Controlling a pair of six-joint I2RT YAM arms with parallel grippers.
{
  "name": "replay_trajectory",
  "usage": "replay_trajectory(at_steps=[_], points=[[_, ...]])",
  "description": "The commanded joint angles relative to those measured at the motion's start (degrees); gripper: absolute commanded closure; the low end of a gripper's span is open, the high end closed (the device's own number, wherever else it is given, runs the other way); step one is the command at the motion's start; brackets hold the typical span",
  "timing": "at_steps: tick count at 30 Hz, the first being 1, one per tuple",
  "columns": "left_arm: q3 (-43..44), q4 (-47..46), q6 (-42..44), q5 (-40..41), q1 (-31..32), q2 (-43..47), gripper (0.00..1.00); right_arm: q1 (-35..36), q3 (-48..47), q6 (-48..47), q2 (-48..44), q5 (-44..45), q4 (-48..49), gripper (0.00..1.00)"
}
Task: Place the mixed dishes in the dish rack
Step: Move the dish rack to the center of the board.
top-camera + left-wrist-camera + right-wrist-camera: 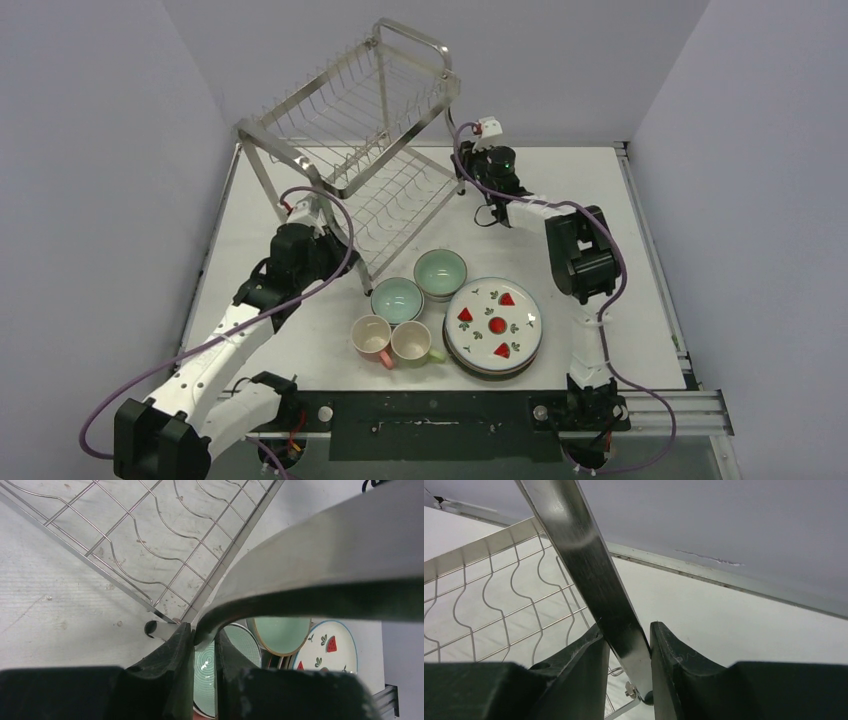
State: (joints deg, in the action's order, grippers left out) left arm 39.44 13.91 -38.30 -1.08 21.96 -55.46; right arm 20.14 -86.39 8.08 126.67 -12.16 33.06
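Note:
The steel wire dish rack [370,150] stands at the back middle with its tiers slanting. My left gripper [335,242] is shut on the rack's front left frame tube [310,575]; the fingers [172,650] pinch the tube's bend. My right gripper [468,182] is shut on the rack's right frame bar [589,570], which runs between the fingers [669,650]. In front of the rack lie two mint-green bowls [397,298] [440,272], a pink mug [372,338], a green mug [412,342] and a stack of plates with the strawberry plate [493,322] on top. The rack holds no dishes.
The table's back edge and wall [724,575] lie close behind the right gripper. The dishes cluster in the middle front, between the two arms. The left wrist view shows a bowl [205,670] and the strawberry plate [330,650] just beyond the fingers.

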Motion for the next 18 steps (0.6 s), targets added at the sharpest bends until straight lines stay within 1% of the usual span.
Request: replay_trajectory(at_steps=[1,5,10,14,16,18], points=[[0.4,-3.3,3.6,3.5,-2.9,-0.6,0.99,-0.2,7.1,10.8,-8.5,0.6,3.9,1.0],[0.9,-4.2,3.5,2.9,-3.5,-0.6,0.87,0.4,12.2,11.2,-13.4,6.9,1.3,1.0],[1.7,-2.7,3.6,4.7,-3.7,-0.1,0.67,2.0,18.9,12.4,-20.0,16.3,-1.4,1.0],[2.7,-2.5,4.0,6.9,-3.8,-1.6,0.58,3.8,25.0,13.4,-26.1,23.4,-2.1,1.0],[3.1,-3.4,4.0,7.6,-4.0,-2.7,0.56,4.3,27.5,14.1,-28.9,26.9,-2.4,1.0],[3.1,-5.1,4.0,8.1,-4.0,-4.0,0.55,4.6,29.6,14.4,-31.3,28.4,-2.6,1.0]])
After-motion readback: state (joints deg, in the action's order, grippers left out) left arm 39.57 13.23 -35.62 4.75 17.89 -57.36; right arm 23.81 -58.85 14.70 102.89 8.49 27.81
